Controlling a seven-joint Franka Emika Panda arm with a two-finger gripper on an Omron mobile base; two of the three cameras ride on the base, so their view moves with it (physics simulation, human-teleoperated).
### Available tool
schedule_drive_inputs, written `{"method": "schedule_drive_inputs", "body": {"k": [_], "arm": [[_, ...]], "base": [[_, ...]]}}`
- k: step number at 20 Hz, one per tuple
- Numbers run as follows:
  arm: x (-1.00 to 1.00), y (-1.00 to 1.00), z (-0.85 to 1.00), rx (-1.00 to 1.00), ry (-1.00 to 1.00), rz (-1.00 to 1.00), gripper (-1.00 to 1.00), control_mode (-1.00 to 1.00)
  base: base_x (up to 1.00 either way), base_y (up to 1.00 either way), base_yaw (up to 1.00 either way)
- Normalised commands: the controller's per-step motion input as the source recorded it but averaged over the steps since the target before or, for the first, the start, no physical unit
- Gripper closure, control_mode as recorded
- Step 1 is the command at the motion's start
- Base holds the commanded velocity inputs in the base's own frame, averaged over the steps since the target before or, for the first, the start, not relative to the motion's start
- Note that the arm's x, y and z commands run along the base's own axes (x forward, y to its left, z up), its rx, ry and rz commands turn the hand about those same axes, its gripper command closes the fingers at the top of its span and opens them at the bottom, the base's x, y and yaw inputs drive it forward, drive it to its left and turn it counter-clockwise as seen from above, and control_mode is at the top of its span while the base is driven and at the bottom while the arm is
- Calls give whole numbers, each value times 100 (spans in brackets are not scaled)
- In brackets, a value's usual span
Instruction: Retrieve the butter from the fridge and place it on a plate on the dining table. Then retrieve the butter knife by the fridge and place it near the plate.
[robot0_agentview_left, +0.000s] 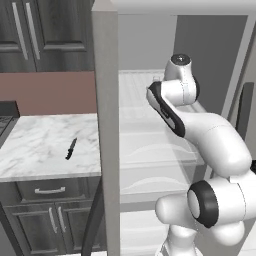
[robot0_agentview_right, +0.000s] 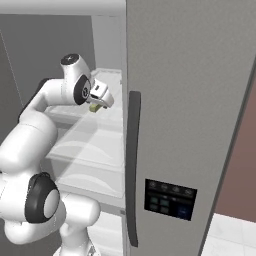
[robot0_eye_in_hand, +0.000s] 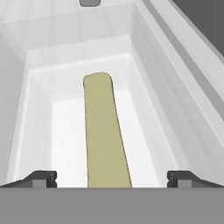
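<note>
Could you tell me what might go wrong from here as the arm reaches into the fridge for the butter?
1. The open gripper straddles the butter with wide gaps on both sides; closing off-centre could push the stick aside rather than clamp it.
2. The butter lies on a white shelf in the fridge; its surface may catch a finger.
3. The butter knife lies on the marble counter nearby; a wide swing on withdrawal could knock it.

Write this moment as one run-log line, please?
stage: reaching for butter | gripper: open, astride pale yellow-green butter stick | butter: on white fridge shelf | slim dark butter knife: on marble counter
</note>
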Motion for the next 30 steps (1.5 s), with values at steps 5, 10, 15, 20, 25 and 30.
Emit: {"method": "schedule_drive_inputs", "body": {"k": [5, 10, 15, 20, 25, 30], "arm": [[4, 0, -10, 0, 3, 0, -100, -100], [1, 0, -13, 0, 8, 0, 100, -100], [0, 0, -5, 0, 3, 0, 100, -100], [-18, 0, 0, 0, 0, 0, 100, -100], [-91, 0, 0, 0, -3, 8, 100, -100], [-100, 0, 5, 0, 2, 11, 100, -100]], "base": [[0, 0, 0], [0, 0, 0], [0, 0, 0], [0, 0, 0], [0, 0, 0], [0, 0, 0]]}}
